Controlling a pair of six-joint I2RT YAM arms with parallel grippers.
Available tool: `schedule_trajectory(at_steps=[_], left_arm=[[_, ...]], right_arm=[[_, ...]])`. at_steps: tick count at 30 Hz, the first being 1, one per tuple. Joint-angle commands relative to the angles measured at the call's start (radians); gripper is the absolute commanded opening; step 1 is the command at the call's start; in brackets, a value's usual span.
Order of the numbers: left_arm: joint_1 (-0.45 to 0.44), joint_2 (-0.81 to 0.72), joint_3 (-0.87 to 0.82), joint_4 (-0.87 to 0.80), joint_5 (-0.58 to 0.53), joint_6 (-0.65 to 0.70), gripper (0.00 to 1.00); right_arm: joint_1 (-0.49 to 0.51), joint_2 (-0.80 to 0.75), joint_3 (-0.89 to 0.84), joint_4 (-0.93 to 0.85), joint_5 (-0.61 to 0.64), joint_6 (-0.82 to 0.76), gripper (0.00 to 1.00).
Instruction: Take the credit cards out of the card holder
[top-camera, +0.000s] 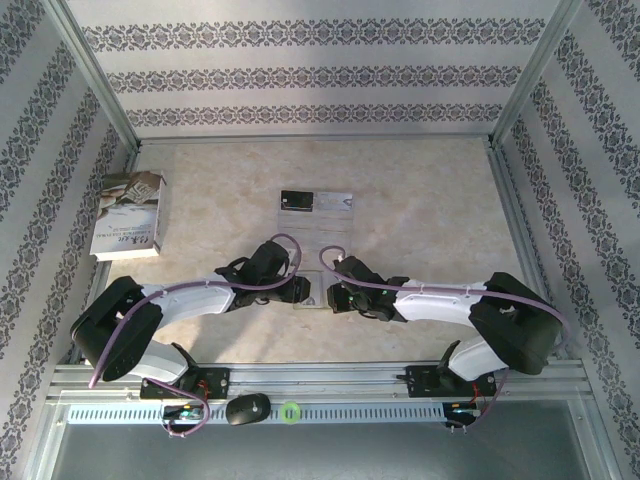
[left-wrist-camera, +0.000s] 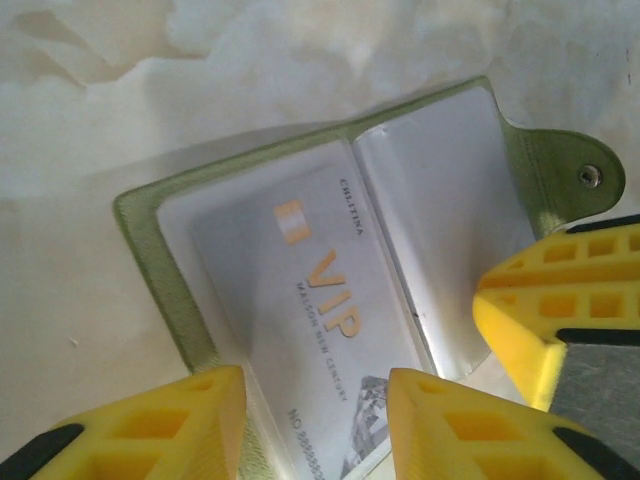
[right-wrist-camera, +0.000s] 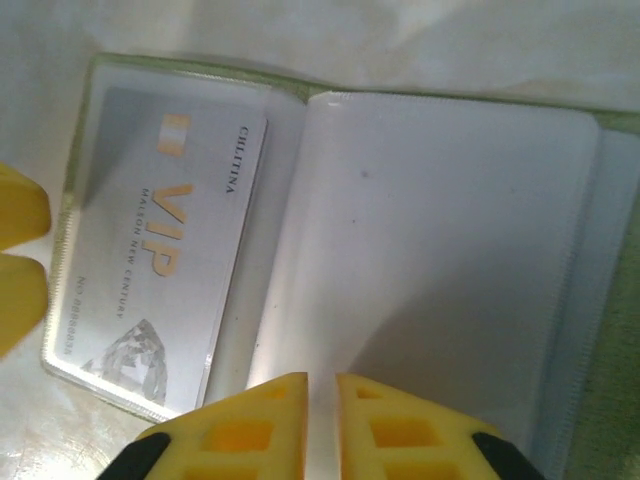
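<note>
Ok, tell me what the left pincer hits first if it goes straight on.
Probably the silvery VIP card in the card holder, just ahead of the left pincer; depth is unclear.

- The top external camera sits high above and behind the arm bases, looking down over the whole table (top-camera: 420, 200) towards its far edge.
- The left wrist camera looks down past the left gripper (left-wrist-camera: 312, 385), very close to the open card holder (left-wrist-camera: 150, 260).
- The right wrist camera looks down past the right gripper (right-wrist-camera: 322, 395), equally close.
- All three views share the card holder, between the middle of the table and its near edge.
</note>
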Motion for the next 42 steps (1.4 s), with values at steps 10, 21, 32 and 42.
schedule_trajectory(at_steps=[10, 21, 32, 42], left_arm=[[-0.071, 0.070, 0.067, -0.057, -0.174, 0.094, 0.46], [-0.173, 0.025, 0.097, -0.113, -0.330, 0.121, 0.46], [-0.195, 0.158, 0.132, -0.132, -0.371, 0.099, 0.47], [-0.195, 0.188, 0.094, -0.114, -0.352, 0.073, 0.32]], right_arm=[[0.009, -0.097, 0.066, -0.025, 0.024, -0.089, 0.22], [-0.021, -0.143, 0.031, -0.032, 0.038, -0.084, 0.22], [-0.039, -0.139, 0.021, -0.023, -0.003, -0.101, 0.23], [-0.034, -0.065, 0.060, 0.016, -0.086, -0.114, 0.24]])
